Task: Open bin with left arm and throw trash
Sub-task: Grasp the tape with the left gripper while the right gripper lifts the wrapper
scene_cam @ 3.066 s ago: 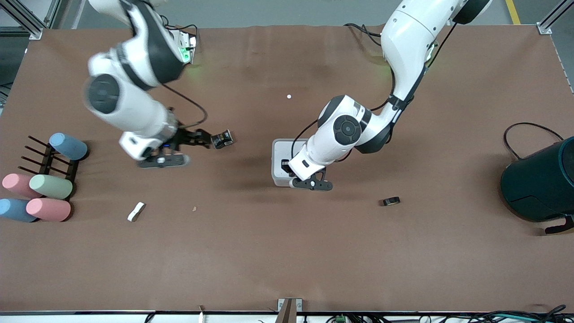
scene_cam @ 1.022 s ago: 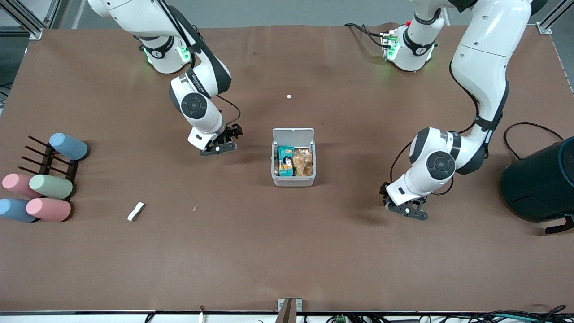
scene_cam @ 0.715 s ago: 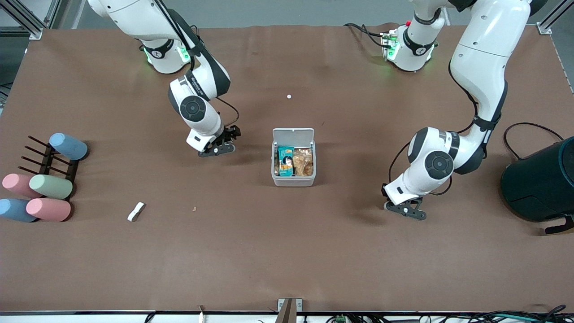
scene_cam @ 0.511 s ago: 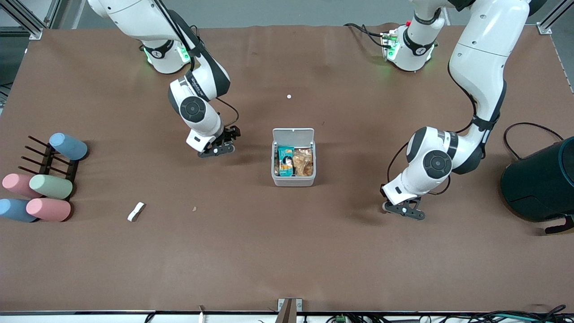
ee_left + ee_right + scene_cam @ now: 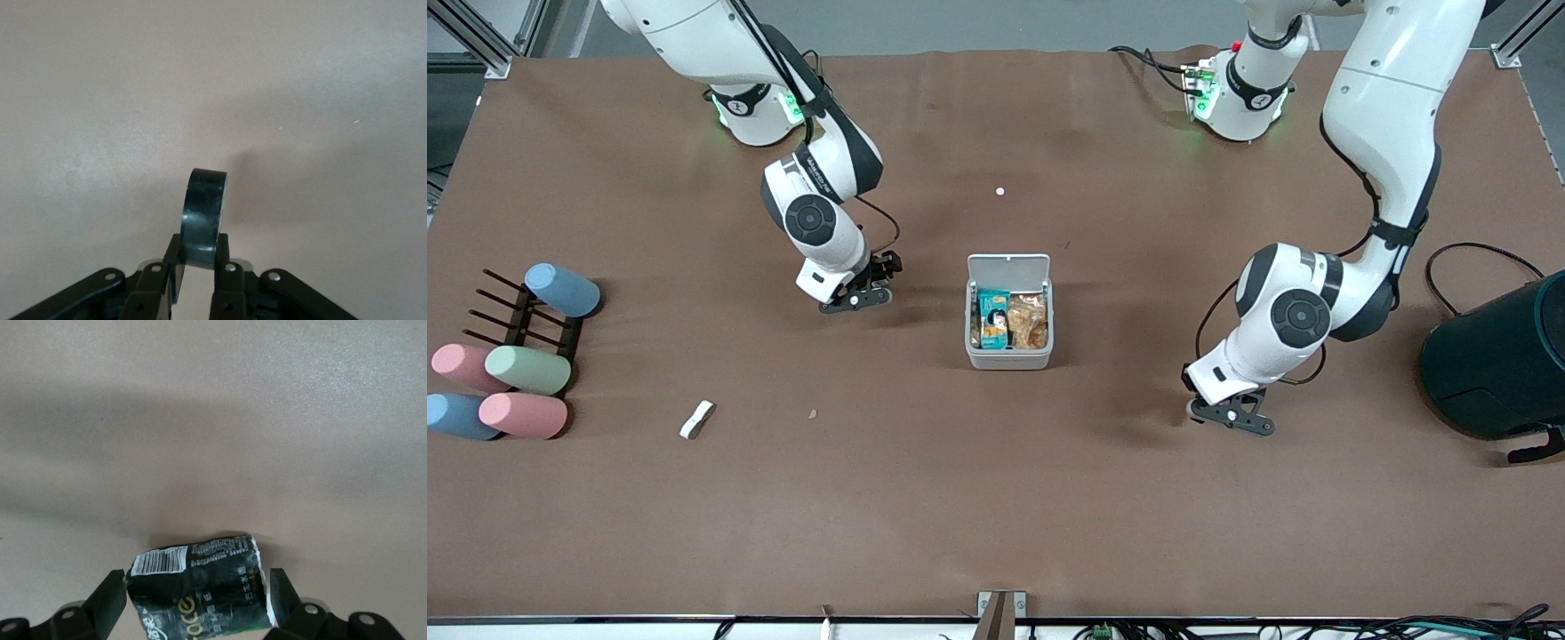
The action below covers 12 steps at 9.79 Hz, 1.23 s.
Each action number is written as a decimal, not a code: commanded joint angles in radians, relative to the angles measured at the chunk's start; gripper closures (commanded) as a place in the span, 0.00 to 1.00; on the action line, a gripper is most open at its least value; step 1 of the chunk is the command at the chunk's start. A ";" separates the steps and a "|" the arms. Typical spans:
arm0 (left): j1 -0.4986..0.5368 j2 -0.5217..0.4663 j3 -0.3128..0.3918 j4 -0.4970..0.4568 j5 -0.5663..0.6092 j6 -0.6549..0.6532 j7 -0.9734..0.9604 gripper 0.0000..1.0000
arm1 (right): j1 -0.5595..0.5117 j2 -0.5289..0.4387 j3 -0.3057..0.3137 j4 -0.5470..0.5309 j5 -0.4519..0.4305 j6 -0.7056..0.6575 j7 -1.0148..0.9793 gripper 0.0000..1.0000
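Note:
The bin [image 5: 1009, 360] stands open at mid-table, its lid [image 5: 1009, 265] upright, with snack packets inside. My left gripper [image 5: 1232, 413] [image 5: 199, 248] is low over the table toward the left arm's end from the bin, shut on the black tape-like roll [image 5: 205, 207], which stands on edge between the fingers. My right gripper [image 5: 863, 289] [image 5: 198, 592] is down at the table toward the right arm's end, open, its fingers either side of the crumpled black wrapper [image 5: 200, 577]. The white oblong piece [image 5: 697, 419] lies nearer the front camera than the right gripper.
A dark teal cylinder [image 5: 1498, 364] with a cable stands at the left arm's end. A black rack [image 5: 520, 311] with pastel cups [image 5: 525, 369] sits at the right arm's end. A white dot [image 5: 1000, 191] and a brown crumb [image 5: 812, 413] lie on the brown mat.
The bin, shut three seconds ago, is open. My left gripper left it, went to the tape roll and closed on it. My right gripper dropped round the wrapper and has barely moved since.

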 commanded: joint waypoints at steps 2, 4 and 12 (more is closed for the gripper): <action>0.005 -0.043 -0.010 0.004 0.015 -0.063 -0.018 1.00 | 0.002 0.008 -0.002 -0.007 -0.014 0.015 0.006 0.31; 0.006 -0.062 -0.021 0.013 0.015 -0.095 -0.016 1.00 | -0.003 0.005 -0.002 -0.002 -0.013 0.010 0.017 0.84; 0.003 -0.113 -0.046 0.163 -0.079 -0.383 -0.016 1.00 | -0.003 0.054 0.000 0.607 0.079 -0.168 0.388 1.00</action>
